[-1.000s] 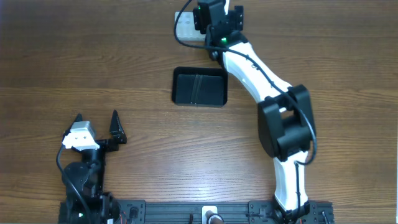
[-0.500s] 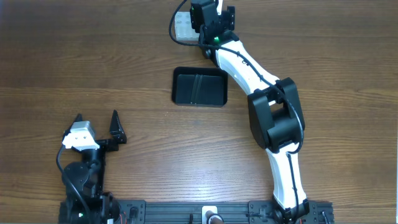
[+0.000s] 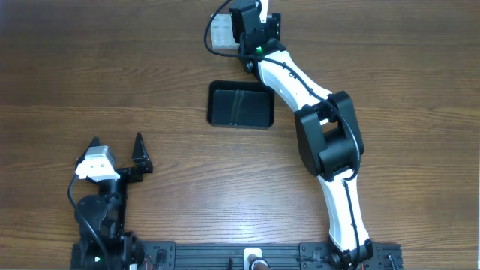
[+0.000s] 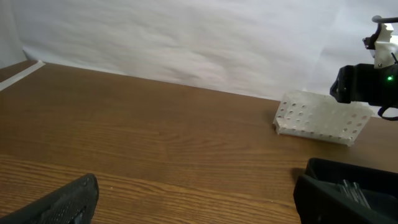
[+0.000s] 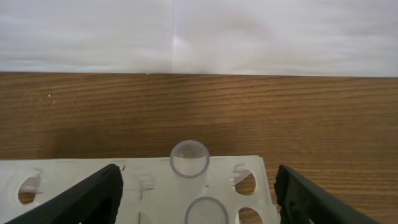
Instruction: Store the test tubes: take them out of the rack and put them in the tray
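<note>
Right wrist view | tube (image 5: 189, 158) upright in rack (image 5: 158, 191) | right fingers (image 5: 81, 200) spread | left fingers (image 3: 140, 152) spread

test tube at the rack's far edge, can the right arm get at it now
Probably yes: the right gripper is open over the rack, the test tube sits in line with its gap, and nothing covers it. A second tube close by might crowd it.

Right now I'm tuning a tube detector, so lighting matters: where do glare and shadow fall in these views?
Top view: no glare whitens the table's upper left corner; the black tray stays dark. Right wrist view: soft shadow darkens the wood beyond the rack; no strong glare on the test tube's rim. Left wrist view: even light, faint shadow under the rack.
</note>
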`<state>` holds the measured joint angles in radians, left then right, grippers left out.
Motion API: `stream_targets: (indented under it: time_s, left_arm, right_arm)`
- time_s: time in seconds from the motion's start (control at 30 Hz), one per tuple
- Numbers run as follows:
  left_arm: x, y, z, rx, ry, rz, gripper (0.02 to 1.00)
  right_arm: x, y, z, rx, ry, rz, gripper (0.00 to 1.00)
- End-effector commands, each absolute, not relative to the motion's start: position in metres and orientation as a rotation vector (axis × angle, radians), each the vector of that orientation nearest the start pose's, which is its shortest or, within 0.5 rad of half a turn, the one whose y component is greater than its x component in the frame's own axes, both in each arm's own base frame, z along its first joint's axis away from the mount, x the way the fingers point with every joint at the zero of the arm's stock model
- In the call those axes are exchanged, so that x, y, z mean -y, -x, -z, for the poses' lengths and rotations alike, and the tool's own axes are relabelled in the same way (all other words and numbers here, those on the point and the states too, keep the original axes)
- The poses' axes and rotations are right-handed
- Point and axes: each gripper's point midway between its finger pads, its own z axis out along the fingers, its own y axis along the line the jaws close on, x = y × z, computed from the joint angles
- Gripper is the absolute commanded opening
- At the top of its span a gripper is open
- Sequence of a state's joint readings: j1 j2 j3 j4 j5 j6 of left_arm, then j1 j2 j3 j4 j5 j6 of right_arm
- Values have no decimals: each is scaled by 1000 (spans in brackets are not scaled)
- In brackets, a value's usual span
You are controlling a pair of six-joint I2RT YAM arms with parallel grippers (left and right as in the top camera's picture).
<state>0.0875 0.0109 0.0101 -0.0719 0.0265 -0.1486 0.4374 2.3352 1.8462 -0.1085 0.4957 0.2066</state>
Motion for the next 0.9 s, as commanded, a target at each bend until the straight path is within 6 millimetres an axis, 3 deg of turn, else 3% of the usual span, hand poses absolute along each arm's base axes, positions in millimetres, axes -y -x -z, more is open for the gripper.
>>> stream_targets:
  time_s: [0.03, 0.23, 0.9]
  left_arm:
    - [-19, -245, -157, -1636, 164, 49, 998]
    - [-19, -245, -157, -1636, 164, 49, 998]
    - [-19, -245, -157, -1636, 164, 49, 998]
  right_arm:
    - [-187, -615, -114, -2077, -70, 178, 746]
    - [-185, -615, -114, -2078, -74, 181, 704]
    - [-185, -611, -101, -2114, -57, 200, 152]
